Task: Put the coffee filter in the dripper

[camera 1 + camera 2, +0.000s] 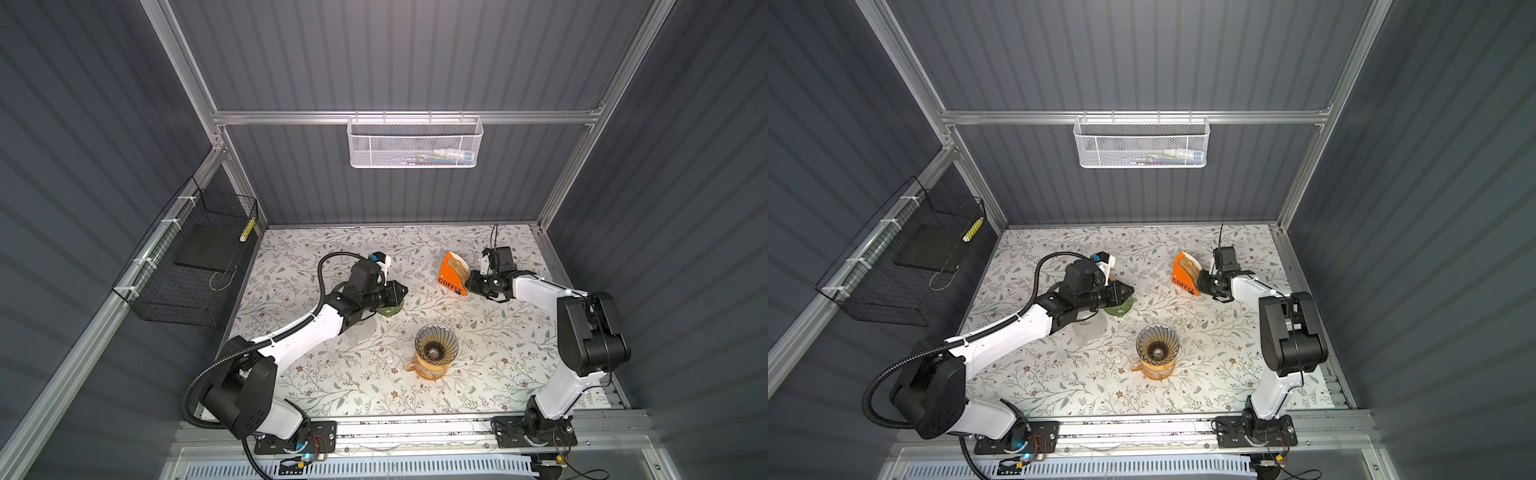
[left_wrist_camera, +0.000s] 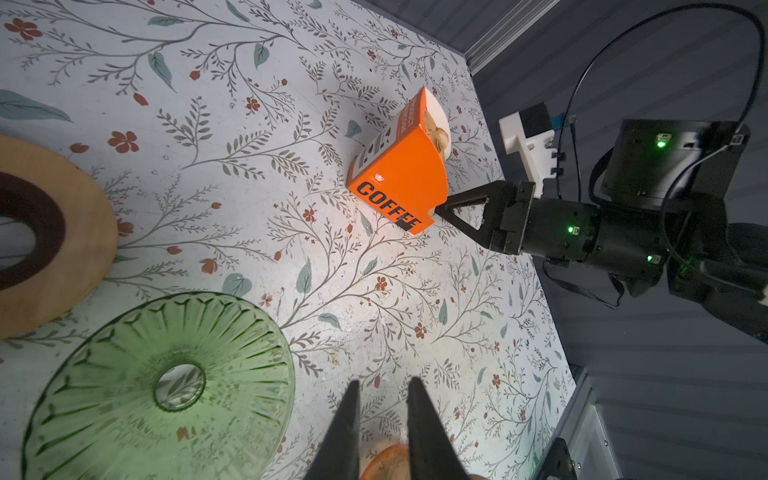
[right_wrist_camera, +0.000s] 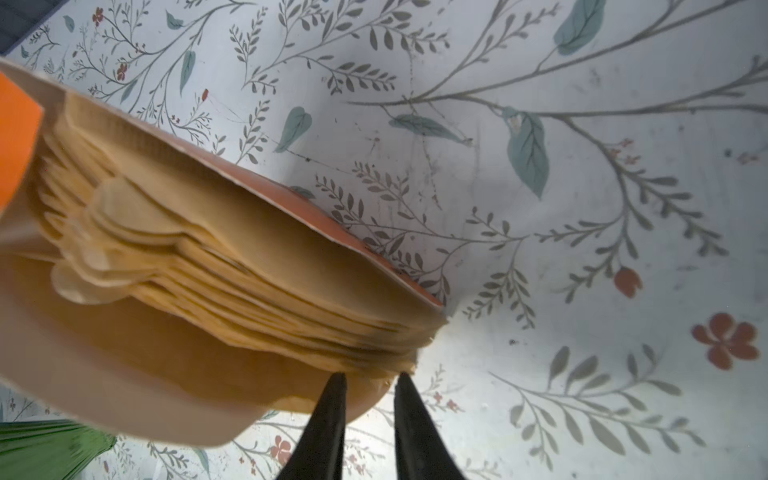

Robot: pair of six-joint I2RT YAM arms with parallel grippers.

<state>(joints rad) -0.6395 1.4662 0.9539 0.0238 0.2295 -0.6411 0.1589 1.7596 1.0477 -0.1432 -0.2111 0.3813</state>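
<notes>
Sitting right of centre toward the back of the table (image 1: 332,374), the orange coffee filter box (image 1: 451,276) is facing its open mouth to the right, straight at the right gripper (image 1: 468,283). Both top views are showing the gripper's tips at the near corner of that mouth. The stack of brown paper coffee filters (image 3: 208,257) is lying inside the box, with the edges fanning out past the cardboard.

In the right wrist view the right gripper (image 3: 370,380) is holding its two black fingers a little apart. Their tips are meeting the lower edge of the filter stack, and the paper's edge is showing between them. The left wrist view is showing the same gripper (image 2: 440,208) pointing into the box's corner beside the word COFFEE.

The ribbed glass dripper (image 1: 436,347) is standing on an amber carafe near the middle of the table. It is nearer than the box and well apart from the filters.

The left gripper (image 2: 382,386) is hanging over the left half of the table just beside a green glass dish (image 2: 158,382). Its fingers are standing slightly apart with the table's pattern and part of an orange rim showing between them.
</notes>
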